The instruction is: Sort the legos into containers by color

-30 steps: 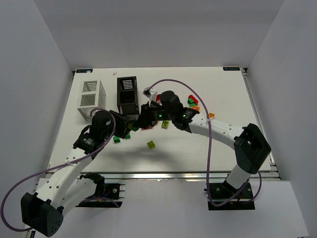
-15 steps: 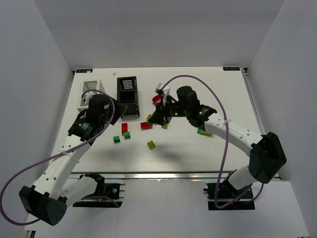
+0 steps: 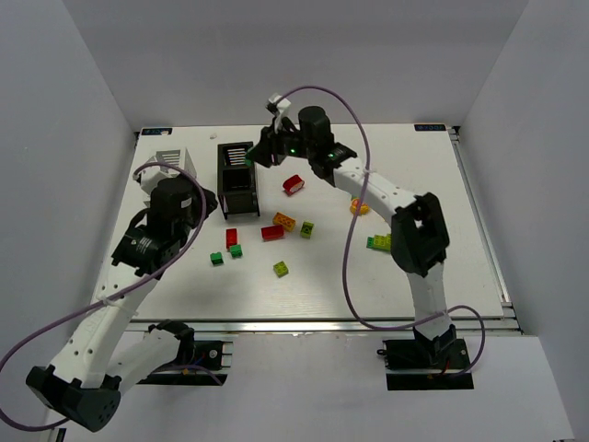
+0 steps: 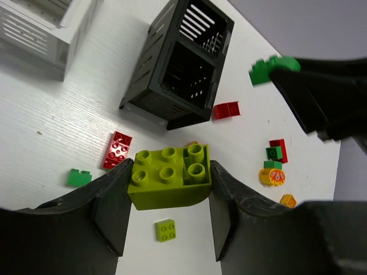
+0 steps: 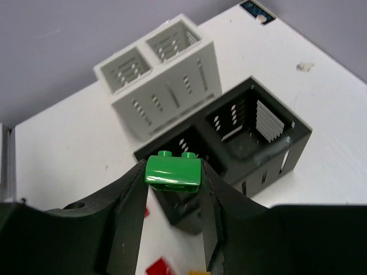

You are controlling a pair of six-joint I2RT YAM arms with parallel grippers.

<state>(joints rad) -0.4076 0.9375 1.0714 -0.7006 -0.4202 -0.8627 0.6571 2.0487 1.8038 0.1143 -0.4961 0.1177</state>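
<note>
— What changed with your arms?
— Your right gripper (image 5: 172, 179) swung from mid-table (image 3: 322, 276) to above the black bin (image 5: 252, 137), carrying a dark green brick (image 5: 172, 172). Your left gripper (image 4: 168, 184) pulled back leftward, lifting a yellow-green brick (image 4: 168, 176).

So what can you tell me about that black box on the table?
The black bin is a tall rectangular container that looks like dark plastic, with slatted sides and an open top. An inner wall splits it into two compartments, and no bricks show inside either. It stands upright on the white table, to the right of the white bin with a gap between them. Only the table touches it. The right arm's jaws hold a green brick close beside its top.
</note>
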